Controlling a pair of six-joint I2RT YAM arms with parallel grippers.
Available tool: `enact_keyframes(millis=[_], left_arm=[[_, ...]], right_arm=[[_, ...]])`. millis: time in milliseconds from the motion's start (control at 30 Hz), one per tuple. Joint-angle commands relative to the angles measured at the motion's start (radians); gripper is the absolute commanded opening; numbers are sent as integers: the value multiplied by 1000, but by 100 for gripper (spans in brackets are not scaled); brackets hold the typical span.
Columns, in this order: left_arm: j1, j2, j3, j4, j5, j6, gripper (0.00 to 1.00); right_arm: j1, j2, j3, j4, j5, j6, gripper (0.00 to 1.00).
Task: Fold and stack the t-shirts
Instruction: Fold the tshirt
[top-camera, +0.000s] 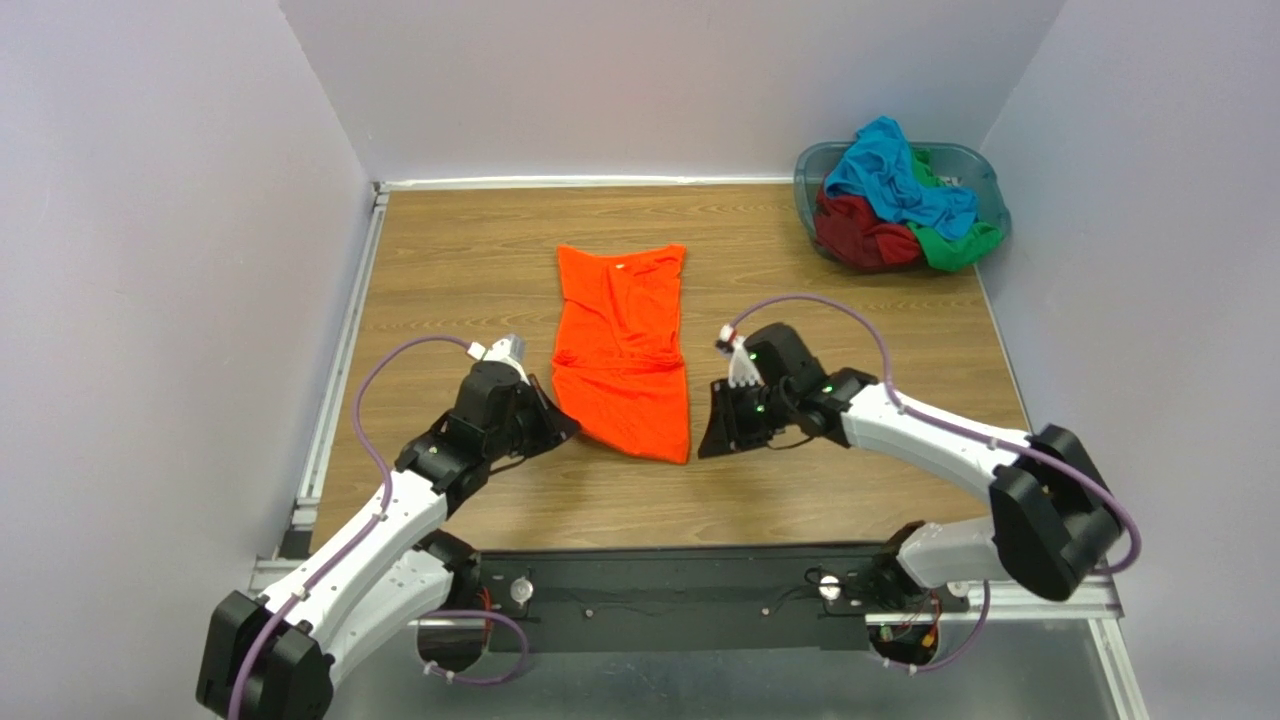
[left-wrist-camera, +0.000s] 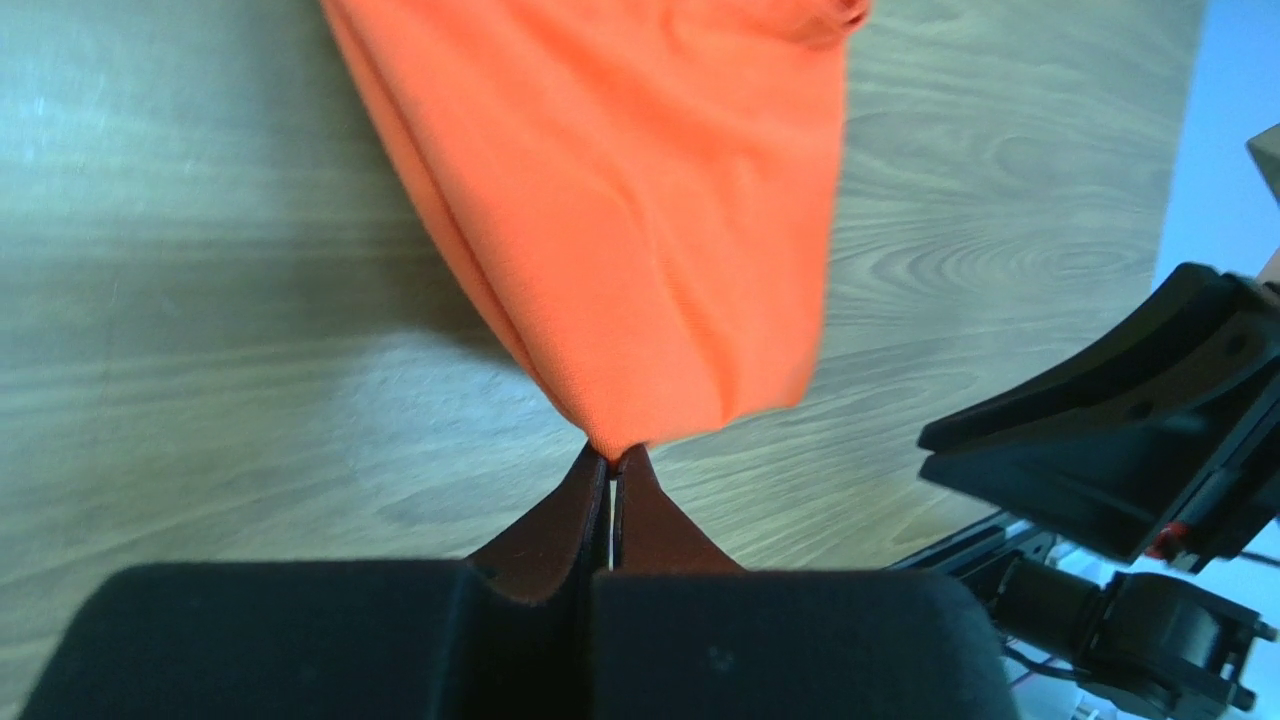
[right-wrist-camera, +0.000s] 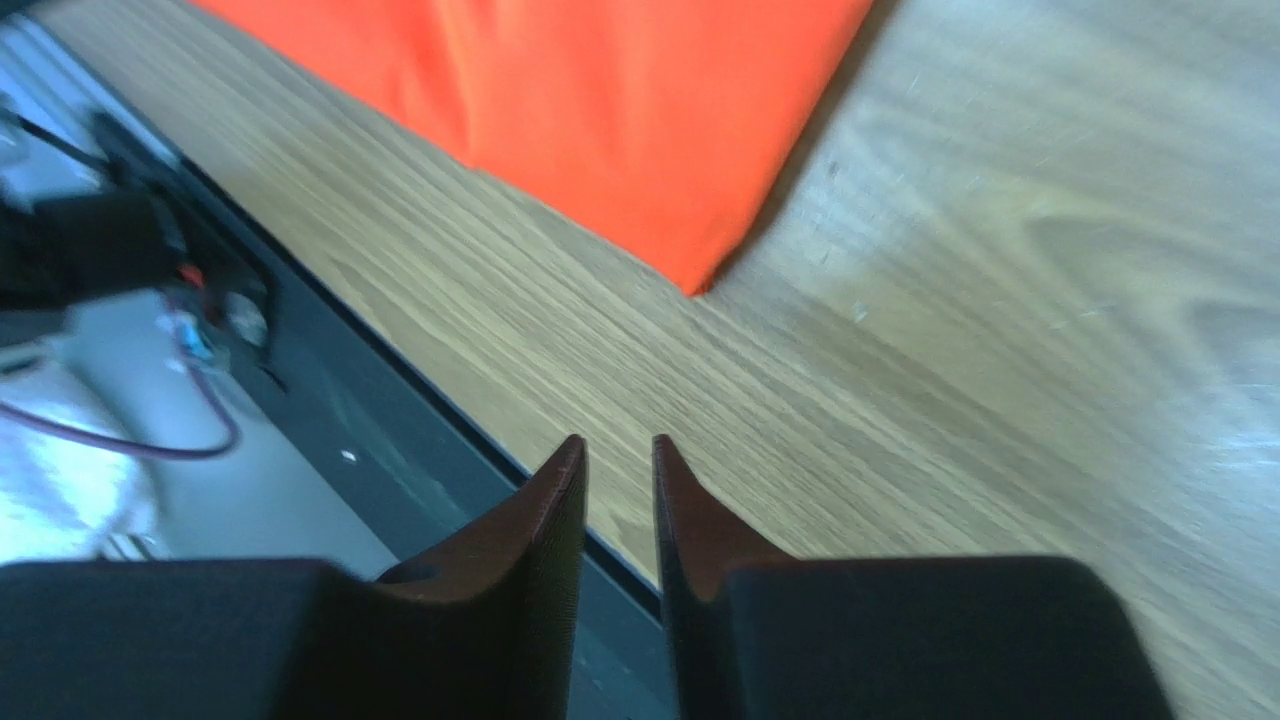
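Note:
The orange t-shirt (top-camera: 624, 353) lies folded lengthwise into a long strip on the wooden table, collar end far. My left gripper (top-camera: 565, 426) is shut on its near left corner; the left wrist view shows the jaws (left-wrist-camera: 615, 450) pinched on the orange cloth (left-wrist-camera: 646, 225), which hangs lifted from them. My right gripper (top-camera: 709, 438) sits just right of the shirt's near right corner, its jaws (right-wrist-camera: 618, 444) a little apart and empty, short of the cloth corner (right-wrist-camera: 601, 120). The turquoise (top-camera: 894, 177), dark red (top-camera: 864, 237) and green (top-camera: 954, 248) t-shirts are heaped in the basket.
The grey-blue plastic basket (top-camera: 977, 165) stands at the table's far right corner. White walls close in the left, back and right sides. A black rail (top-camera: 676, 578) with the arm bases runs along the near edge, close behind both grippers.

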Motion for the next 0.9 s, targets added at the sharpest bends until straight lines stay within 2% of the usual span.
enact_keyframes(millis=[0, 67, 267, 467, 600, 667, 700, 767, 800, 867], left_arm=[[-8, 3, -24, -52, -31, -28, 0], [-8, -7, -24, -56, -33, -32, 0], [-9, -33, -36, -60, -39, -48, 0], [-9, -34, -43, -61, -42, -54, 0], [-9, -24, -43, -52, -38, -54, 0], [-9, -23, -41, -53, -38, -54, 0], [-9, -24, -40, -53, -38, -54, 0], [-9, -30, -38, -55, -34, -54, 0], [-9, -33, -37, -58, -33, -55, 0], [-9, -50, -35, -73, -34, -58, 0]], right_arm=[[98, 103, 22, -25, 82, 14, 35], [149, 137, 45, -11, 93, 3, 36], [189, 259, 80, -5, 202, 2, 51], [187, 315, 114, -2, 291, -4, 52], [189, 362, 148, 18, 282, -14, 52], [187, 384, 154, 26, 265, -15, 45], [187, 388, 156, 30, 262, -15, 36], [189, 378, 157, 29, 236, -11, 28], [190, 367, 153, 30, 222, -11, 21], [189, 330, 131, 27, 191, -6, 15]])
